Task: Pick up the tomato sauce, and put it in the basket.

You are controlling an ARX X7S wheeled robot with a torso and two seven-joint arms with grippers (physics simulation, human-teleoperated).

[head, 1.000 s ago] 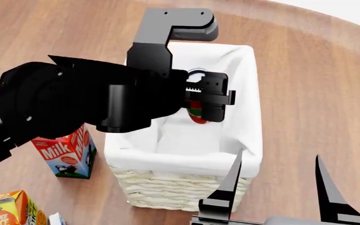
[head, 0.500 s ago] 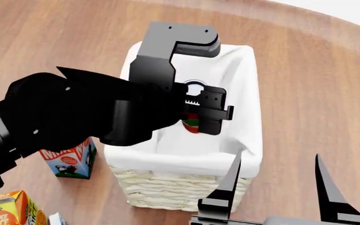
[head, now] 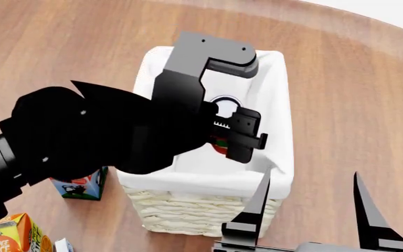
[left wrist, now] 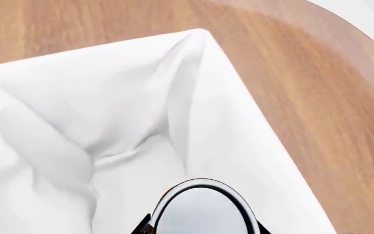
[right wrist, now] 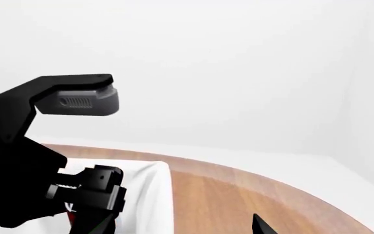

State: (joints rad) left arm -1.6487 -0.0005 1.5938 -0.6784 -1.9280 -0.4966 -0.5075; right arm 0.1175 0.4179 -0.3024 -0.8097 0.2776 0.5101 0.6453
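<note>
My left gripper (head: 224,130) is shut on the tomato sauce (head: 220,144), a small can with a silver top and a red and green label, and holds it upright inside the mouth of the basket (head: 201,205). The can's silver top (left wrist: 203,214) fills the near part of the left wrist view, above the basket's white cloth lining (left wrist: 109,122). The basket is cream wicker with white cloth folded over its rim. My right gripper (head: 310,210) is open and empty, in front of the basket's near right corner. The left arm hides much of the basket's left side.
A milk carton (head: 82,186) stands left of the basket, mostly behind my left arm. An orange juice carton (head: 9,236) sits at the near left corner. The round wooden table (head: 356,105) curves away at the far right.
My left gripper has moved down and slightly right, lowering the tomato sauce deeper into the basket. The right gripper has not moved.
</note>
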